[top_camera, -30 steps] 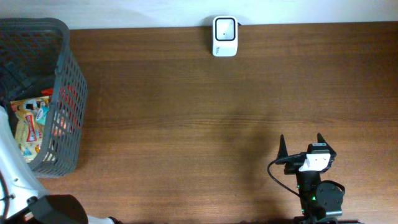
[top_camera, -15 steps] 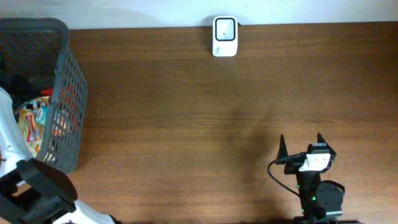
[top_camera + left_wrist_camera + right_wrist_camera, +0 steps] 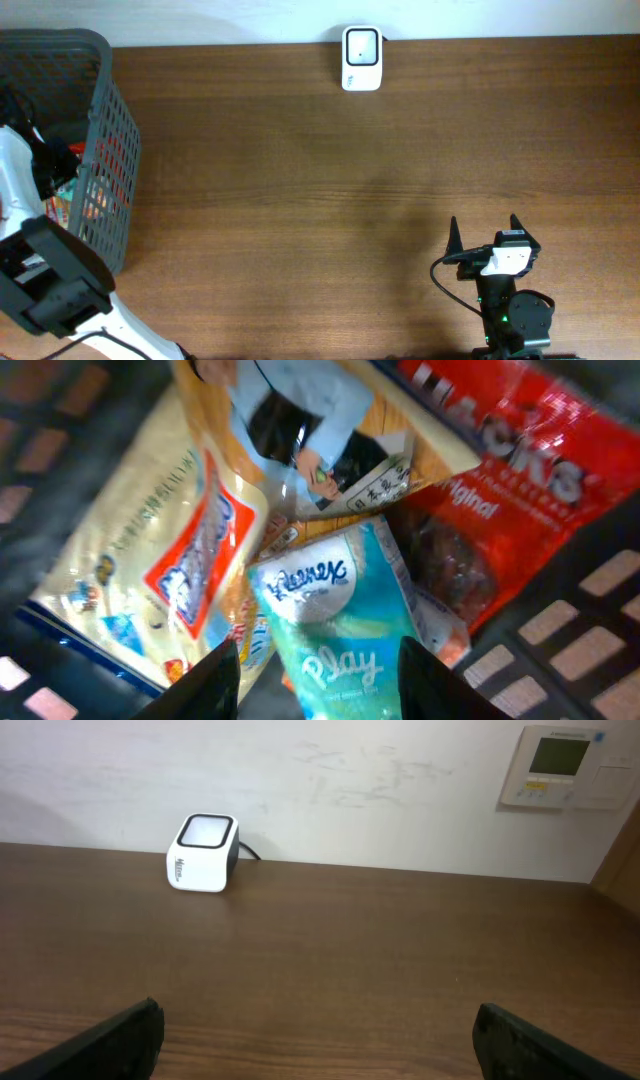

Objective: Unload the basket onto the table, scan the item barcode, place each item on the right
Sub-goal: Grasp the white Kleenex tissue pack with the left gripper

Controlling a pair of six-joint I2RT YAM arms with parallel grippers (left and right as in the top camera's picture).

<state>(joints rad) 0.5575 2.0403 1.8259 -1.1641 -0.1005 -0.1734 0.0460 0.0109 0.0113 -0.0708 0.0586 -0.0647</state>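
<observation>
Left to right: the grey basket (image 3: 100,150) is standing at the left edge of the desk (image 3: 300,200). Inside it, the left end effector (image 3: 318,665) is straddling a teal tissue pack (image 3: 330,610) lying among snack bags (image 3: 150,560); whether it is gripping cannot be told. The white scanner (image 3: 361,58) is sitting at the far edge. The right end effector (image 3: 485,235) is facing it, spread wide, holding nothing

Wooden table (image 3: 300,200) carries white scanner (image 3: 361,58) and grey basket (image 3: 110,150).
</observation>
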